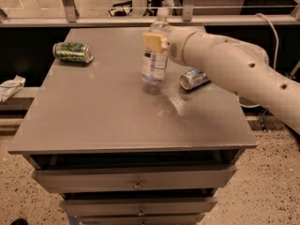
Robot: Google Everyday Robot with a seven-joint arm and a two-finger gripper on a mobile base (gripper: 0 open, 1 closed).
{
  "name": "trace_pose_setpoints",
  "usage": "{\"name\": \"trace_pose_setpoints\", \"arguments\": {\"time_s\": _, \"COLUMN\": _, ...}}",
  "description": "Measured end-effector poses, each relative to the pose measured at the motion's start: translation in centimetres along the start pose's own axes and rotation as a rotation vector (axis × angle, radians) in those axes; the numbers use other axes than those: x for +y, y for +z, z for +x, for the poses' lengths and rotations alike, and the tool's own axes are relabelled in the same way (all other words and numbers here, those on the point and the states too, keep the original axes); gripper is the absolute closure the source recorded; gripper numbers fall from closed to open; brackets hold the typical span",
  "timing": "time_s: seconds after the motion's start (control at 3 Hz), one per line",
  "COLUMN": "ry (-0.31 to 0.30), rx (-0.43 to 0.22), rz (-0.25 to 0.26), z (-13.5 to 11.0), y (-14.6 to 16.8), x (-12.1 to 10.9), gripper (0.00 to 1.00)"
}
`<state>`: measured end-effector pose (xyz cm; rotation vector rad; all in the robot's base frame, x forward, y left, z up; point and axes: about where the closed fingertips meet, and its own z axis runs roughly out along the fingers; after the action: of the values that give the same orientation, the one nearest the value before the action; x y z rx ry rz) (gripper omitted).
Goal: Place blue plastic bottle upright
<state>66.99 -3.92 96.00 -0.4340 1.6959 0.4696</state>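
The blue plastic bottle (153, 68) is seen upright at the rear middle of the grey table (117, 121), its upper part clamped in the gripper (155, 41) (whether the base is touching the tabletop cannot be told). A green can (72, 52) is laid on its side at the far left; a blue-and-silver can (193, 78) lies just right of the bottle.

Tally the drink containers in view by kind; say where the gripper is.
Bottles: 1, blue plastic bottle, upright, with the gripper clamped around its upper part.
Cans: 2, green can and blue-and-silver can, both lying.
Total: 3
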Motion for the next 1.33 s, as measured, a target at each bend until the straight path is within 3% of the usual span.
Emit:
{"name": "trace_pose_setpoints", "arguments": {"time_s": 0.33, "ry": 0.034, "rx": -0.007, "rz": -0.001, "z": 2.6, "y": -2.7, "x": -6.6, "gripper": 1.0}}
{"name": "trace_pose_setpoints", "arguments": {"time_s": 0.67, "ry": 0.047, "rx": -0.001, "rz": -0.015, "z": 4.2, "y": -4.0, "x": -8.0, "gripper": 1.0}}
{"name": "trace_pose_setpoints", "arguments": {"time_s": 1.33, "ry": 0.047, "rx": -0.001, "rz": -0.016, "z": 2.6, "y": -4.3, "x": -7.9, "gripper": 1.0}}
